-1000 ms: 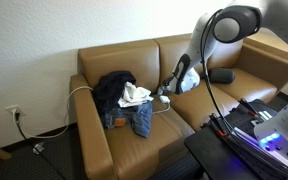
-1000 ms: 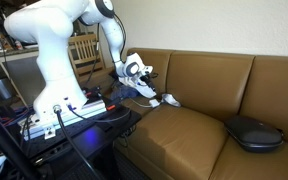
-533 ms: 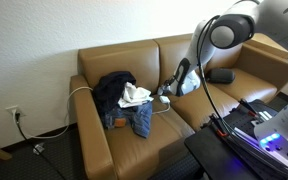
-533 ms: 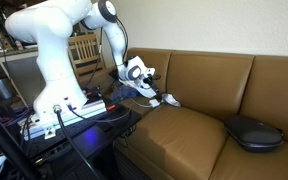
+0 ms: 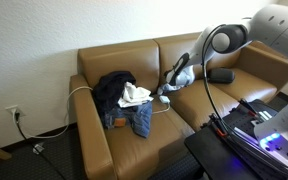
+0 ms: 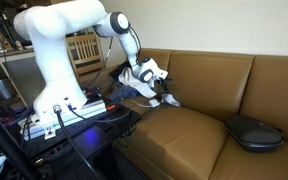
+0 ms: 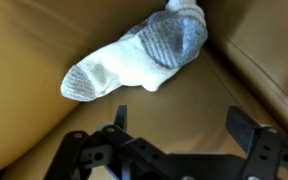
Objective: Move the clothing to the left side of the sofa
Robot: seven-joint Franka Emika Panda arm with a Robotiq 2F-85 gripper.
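Note:
The clothing [image 5: 124, 100] lies heaped on one end seat of the tan sofa [image 5: 189, 52]: blue jeans, a white shirt and a dark top. A white sock with grey heel and toe [image 7: 134, 58] lies on the middle seat near the seam, also seen as a small white sock [image 5: 162, 98] in an exterior view. My gripper [image 7: 181, 125] hovers just above and short of the sock, open, with only bare leather between its fingers [image 7: 246, 128]. In both exterior views the gripper [image 5: 170, 86] [image 6: 160, 86] hangs low over the seat beside the sock [image 6: 171, 100].
A flat dark object [image 5: 221, 76] [image 6: 252, 132] rests on the far end seat. A thin white cable [image 5: 80, 90] runs over the sofa arm towards a wall outlet [image 5: 14, 113]. The robot's stand with cables [image 6: 74, 110] sits in front of the sofa, and a wooden chair [image 6: 84, 48] stands behind it.
The arm has reached forward and lowered, bringing the gripper down close over the sock. The gripper stayed open. The clothing pile has not moved.

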